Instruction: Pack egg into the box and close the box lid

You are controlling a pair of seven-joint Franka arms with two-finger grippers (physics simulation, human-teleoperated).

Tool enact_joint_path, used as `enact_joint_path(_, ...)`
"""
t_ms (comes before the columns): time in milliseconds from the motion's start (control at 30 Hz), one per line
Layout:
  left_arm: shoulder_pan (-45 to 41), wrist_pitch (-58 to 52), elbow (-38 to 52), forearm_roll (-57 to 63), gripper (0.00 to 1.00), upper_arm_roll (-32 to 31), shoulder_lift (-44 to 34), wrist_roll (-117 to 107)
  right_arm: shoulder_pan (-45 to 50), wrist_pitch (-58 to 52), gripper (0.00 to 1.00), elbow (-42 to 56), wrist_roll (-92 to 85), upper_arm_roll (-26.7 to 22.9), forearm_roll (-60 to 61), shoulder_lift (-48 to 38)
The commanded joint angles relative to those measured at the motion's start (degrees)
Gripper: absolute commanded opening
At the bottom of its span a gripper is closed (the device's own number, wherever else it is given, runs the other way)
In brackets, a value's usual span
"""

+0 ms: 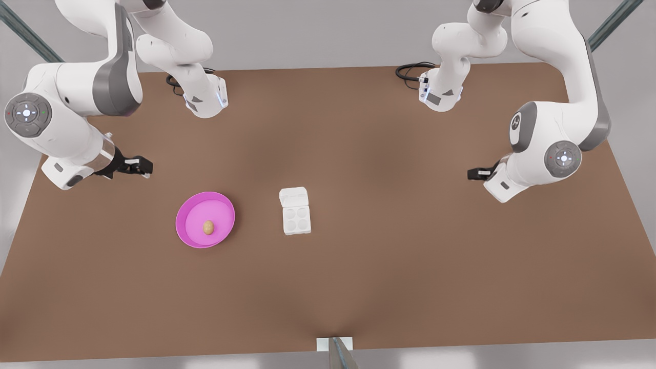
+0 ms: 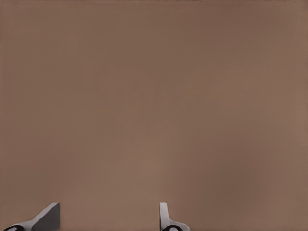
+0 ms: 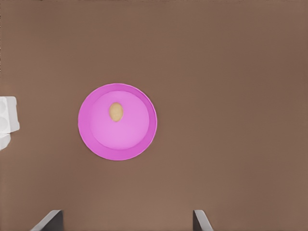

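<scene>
A brown table [image 1: 389, 154] spreads under two white arms. The right wrist view looks past the right gripper [image 3: 126, 222], jaws spread wide and empty, to the egg [image 3: 116, 111] lying on the pink plate [image 3: 139, 137] well ahead of them. The left gripper [image 2: 106, 219], likewise released, faces bare tabletop. The box [image 1: 296, 219] stands beside the plate, cups empty, box lid [image 1: 293, 197] open.
</scene>
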Motion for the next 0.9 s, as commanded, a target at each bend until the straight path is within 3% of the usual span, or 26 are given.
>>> enact_joint_path(0, 0.0, 1.6, 0.0, 0.0, 1.0, 0.0, -0.1, -2.5, -0.1, 2.1, 1.0, -0.2, 0.8, 0.0, 0.2, -0.1)
enact_joint_path(100, 0.0, 1.6, 0.0, 0.0, 1.0, 0.0, -0.1, -2.5, 1.7, 3.4, 1.0, -0.4, 0.0, 0.5, -2.1, 5.4)
enact_joint_path(300, 0.0, 1.5, 0.0, 0.0, 1.0, -0.1, 0.0, -2.5, 4.3, 26.8, 0.99, -0.8, 3.9, 0.5, -2.4, 19.9)
enact_joint_path(667, 0.0, -0.3, 0.0, 0.0, 1.0, 0.0, 0.4, -2.5, 5.2, 61.8, 1.0, -29.1, 11.2, 0.5, -2.7, 14.3)
enact_joint_path(867, -0.1, -0.8, -0.1, 0.1, 1.0, 0.0, 0.9, -2.5, 4.0, 61.8, 1.0, -33.3, 20.9, 0.5, -1.8, 14.5)
